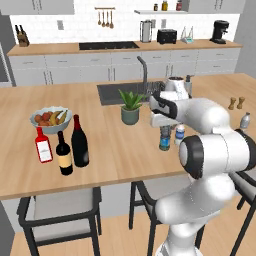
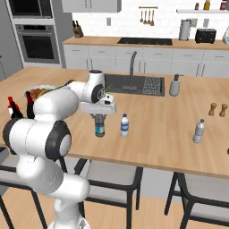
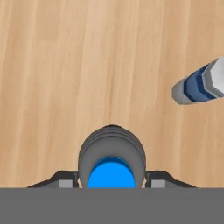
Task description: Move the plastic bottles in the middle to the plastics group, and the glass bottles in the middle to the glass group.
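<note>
The gripper [image 2: 99, 118] is clenching the top of the blue-capped bottle [image 2: 99, 129], which is standing near the island counter's [image 2: 170, 150] front edge. The water bottle [image 2: 125, 125] is standing just beside it, apart. Bare wood is stretching toward the pale grey bottle [image 2: 199, 131] by the right edge.

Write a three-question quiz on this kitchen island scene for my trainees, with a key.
1. True or false: the tall wine bottle stands beside the red bottle and the tan-labelled dark bottle.
2. Which does the gripper clamp? A the blue-capped bottle; B the blue-labelled water bottle; C the pale grey bottle.
3. Fill in: the potted plant stands just in front of the ____.
Key: 1 true; 2 A; 3 sink.
</note>
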Motion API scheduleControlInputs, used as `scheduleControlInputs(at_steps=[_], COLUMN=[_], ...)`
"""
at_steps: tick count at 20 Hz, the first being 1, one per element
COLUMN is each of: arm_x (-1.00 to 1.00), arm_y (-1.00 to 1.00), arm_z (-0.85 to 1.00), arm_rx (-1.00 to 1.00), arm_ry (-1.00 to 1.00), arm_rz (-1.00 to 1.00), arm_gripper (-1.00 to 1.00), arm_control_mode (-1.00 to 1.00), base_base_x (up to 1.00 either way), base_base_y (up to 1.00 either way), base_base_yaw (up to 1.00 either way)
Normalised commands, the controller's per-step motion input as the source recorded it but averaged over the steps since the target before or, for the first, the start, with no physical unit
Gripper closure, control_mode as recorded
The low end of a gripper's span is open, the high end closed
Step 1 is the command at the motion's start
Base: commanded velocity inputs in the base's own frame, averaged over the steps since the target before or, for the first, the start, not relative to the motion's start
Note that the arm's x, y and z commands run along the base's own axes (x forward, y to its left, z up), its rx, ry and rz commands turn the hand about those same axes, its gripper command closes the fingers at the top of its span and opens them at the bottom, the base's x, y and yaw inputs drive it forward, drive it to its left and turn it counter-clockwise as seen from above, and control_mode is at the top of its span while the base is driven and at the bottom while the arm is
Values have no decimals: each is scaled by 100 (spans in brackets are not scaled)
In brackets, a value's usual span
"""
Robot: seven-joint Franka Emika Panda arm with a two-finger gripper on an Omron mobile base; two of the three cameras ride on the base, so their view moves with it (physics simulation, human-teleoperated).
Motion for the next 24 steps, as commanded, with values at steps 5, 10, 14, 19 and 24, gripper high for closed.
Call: scheduleControlInputs(at_steps=[5,10,14,19,24], arm_x=[-98,-75,-36,-3,0], arm_y=[-26,-67,-97,-100,-100], arm_z=[42,40,37,35,38], arm_rx=[0,0,0,0,0], arm_ry=[-17,-15,-9,-1,0], arm_rz=[2,0,0,0,0], arm_gripper=[100,100,100,100,100], arm_control_mode=[-100,-100,-100,-100,-100], base_base_x=[0,0,0,0,0], base_base_y=[0,0,0,0,0], base_base_yaw=[0,0,0,0,0])
